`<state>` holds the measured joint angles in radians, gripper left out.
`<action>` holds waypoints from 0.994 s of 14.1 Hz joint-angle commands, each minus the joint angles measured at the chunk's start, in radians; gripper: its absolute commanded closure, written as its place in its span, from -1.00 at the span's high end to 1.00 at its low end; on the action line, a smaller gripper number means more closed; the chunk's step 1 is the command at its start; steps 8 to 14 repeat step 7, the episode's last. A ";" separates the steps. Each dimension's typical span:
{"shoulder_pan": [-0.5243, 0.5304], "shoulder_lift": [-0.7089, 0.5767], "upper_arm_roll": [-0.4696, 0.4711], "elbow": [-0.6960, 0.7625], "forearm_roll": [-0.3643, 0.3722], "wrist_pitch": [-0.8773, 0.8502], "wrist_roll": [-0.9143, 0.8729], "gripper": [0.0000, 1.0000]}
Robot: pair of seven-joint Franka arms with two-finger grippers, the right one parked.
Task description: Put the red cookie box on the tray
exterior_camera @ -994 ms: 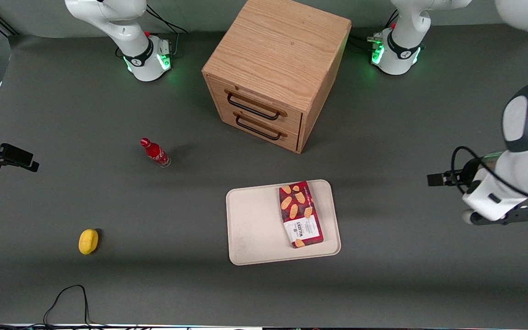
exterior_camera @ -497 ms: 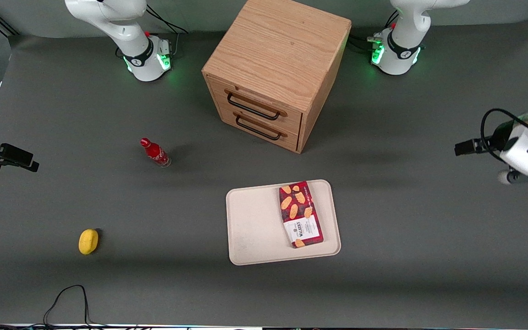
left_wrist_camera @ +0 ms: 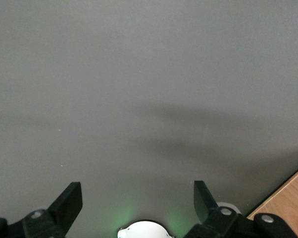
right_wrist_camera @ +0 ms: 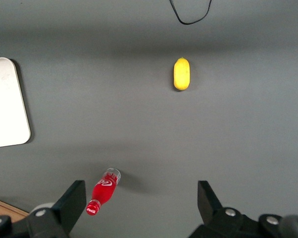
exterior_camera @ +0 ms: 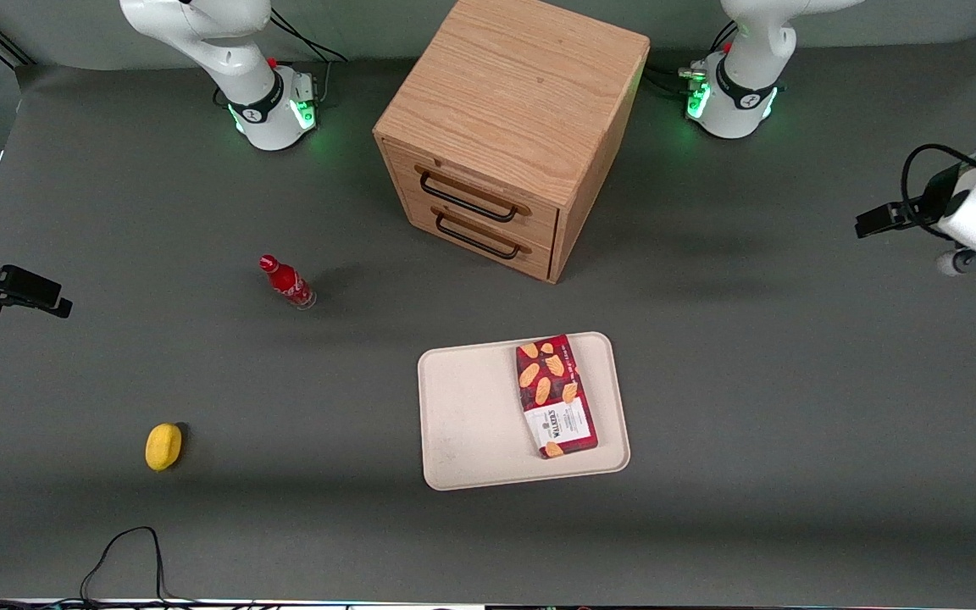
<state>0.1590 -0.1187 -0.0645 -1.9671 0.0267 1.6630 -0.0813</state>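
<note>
Lying nearest the front camera among the loose items, a small yellow oval object (exterior_camera: 163, 446) sits on the dark grey table (exterior_camera: 751, 474) toward the parked arm's end, well apart from everything else. Slightly farther from that camera is the large flat cream-white rectangular tray (exterior_camera: 471, 415) with rounded corners and a low rim. The flat red cookie box (exterior_camera: 557, 396), dark red front up with golden oval cookies and a white label, rests on the tray, along the tray's edge that faces the working arm's end, wholly within the rim. Farther still stands a small red soda bottle (exterior_camera: 286, 282), tilted in the front view, toward the parked arm's end. Farther again is the light oak wooden drawer cabinet (exterior_camera: 512, 127) with two drawers, each with a dark handle, both closed.

The left arm's gripper (exterior_camera: 952, 261) hangs above bare table at the working arm's end, well apart from the tray and the box and about level with the cabinet's drawer fronts. In the left wrist view its two black fingers (left_wrist_camera: 67, 203) are spread wide, with nothing between them; only grey table surface and a corner of the wooden cabinet (left_wrist_camera: 287, 208) lie near the fingertips.
</note>
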 commanded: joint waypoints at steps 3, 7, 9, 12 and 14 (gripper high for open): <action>-0.108 0.002 0.047 0.141 0.047 -0.098 -0.006 1.00; -0.118 0.089 0.060 0.269 0.038 -0.204 -0.009 1.00; -0.118 0.089 0.060 0.269 0.038 -0.204 -0.009 1.00; -0.118 0.089 0.060 0.269 0.038 -0.204 -0.009 1.00; -0.118 0.089 0.060 0.269 0.038 -0.204 -0.009 1.00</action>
